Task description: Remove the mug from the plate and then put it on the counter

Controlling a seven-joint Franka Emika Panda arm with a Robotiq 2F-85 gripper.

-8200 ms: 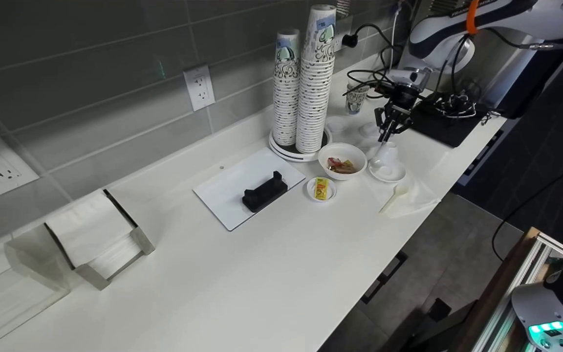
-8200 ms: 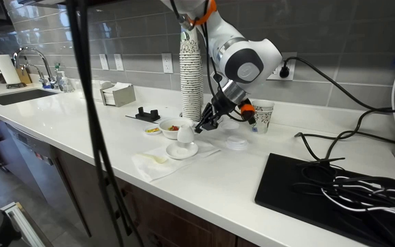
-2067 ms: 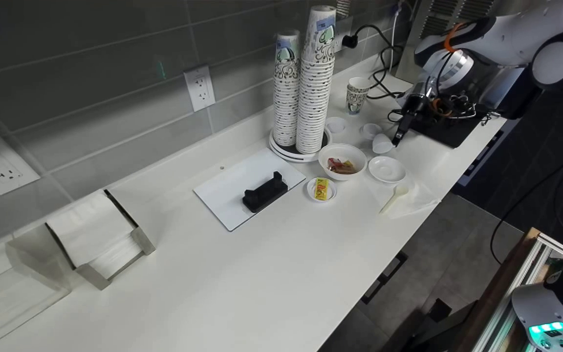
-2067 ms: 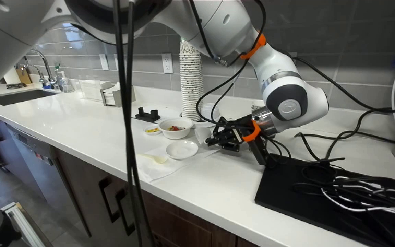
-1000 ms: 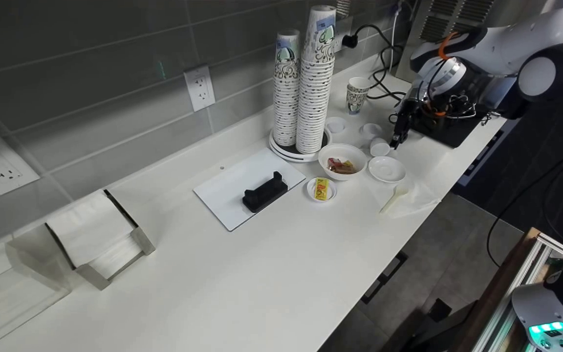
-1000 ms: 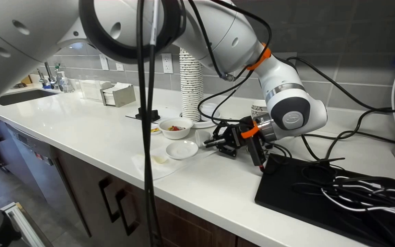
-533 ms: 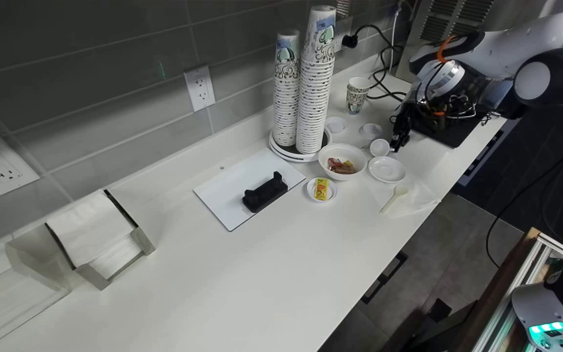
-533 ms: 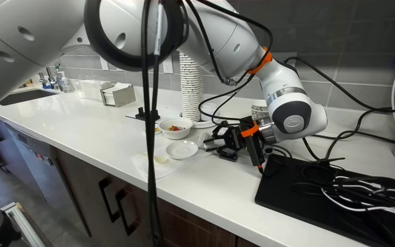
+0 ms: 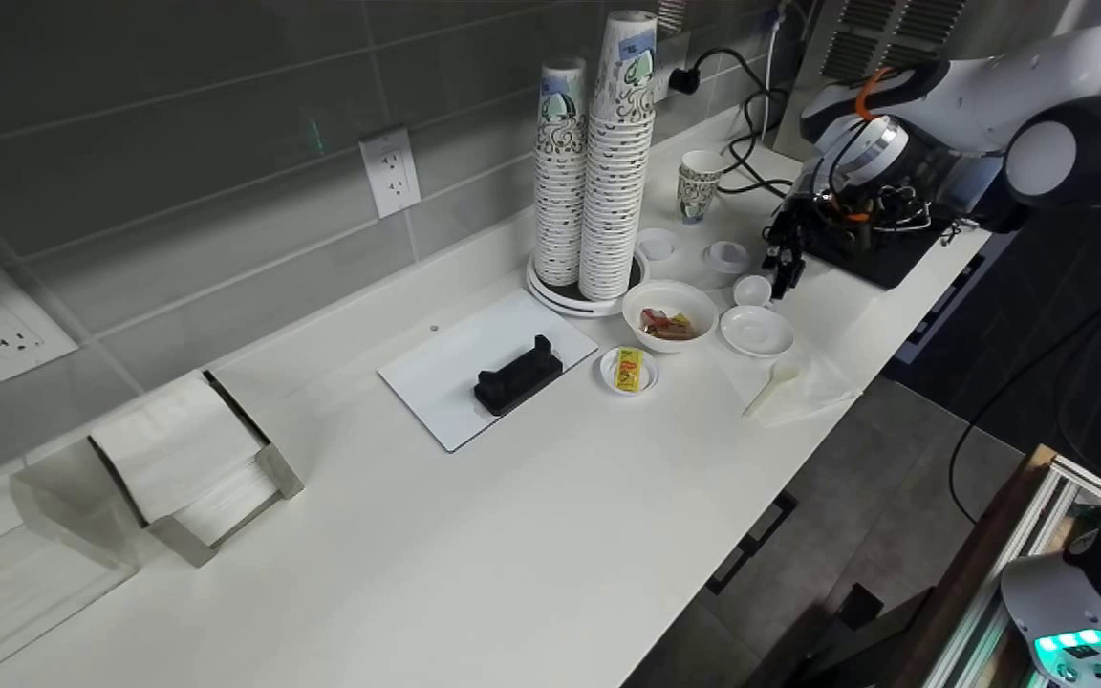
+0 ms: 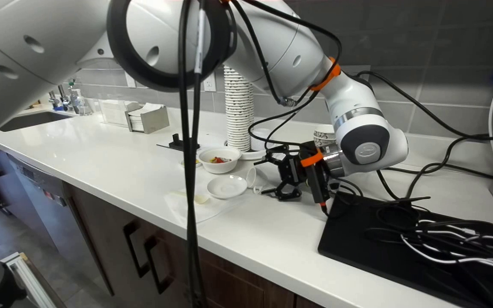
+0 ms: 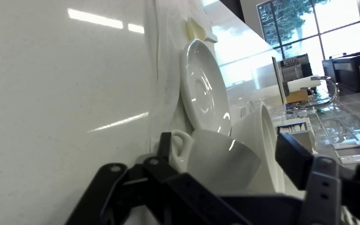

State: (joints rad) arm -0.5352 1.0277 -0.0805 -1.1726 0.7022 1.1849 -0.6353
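I read the main part of the job as done: the mug (image 11: 222, 159) is off the plate (image 10: 227, 187) and down on the table (image 9: 512, 554), between its front and back edges. It lies just beside the plate, on the side toward the black board (image 10: 357, 248); whether it touches the rim I can't tell. It looks tipped onto its side, mouth turned away from the black board, handle low on the front-edge side.

My tool (image 10: 260, 178) has its jaws spread wide, one to either side of the mug in the wrist view, clamped on nothing.

What's left, I'd judge, is backing out toward the black board without catching the handle. The task doesn't ask for an upright mug, so I'd treat righting it as optional. The bowl (image 10: 218, 168) sits near, toward the back edge, so a careless nudge could reach it.
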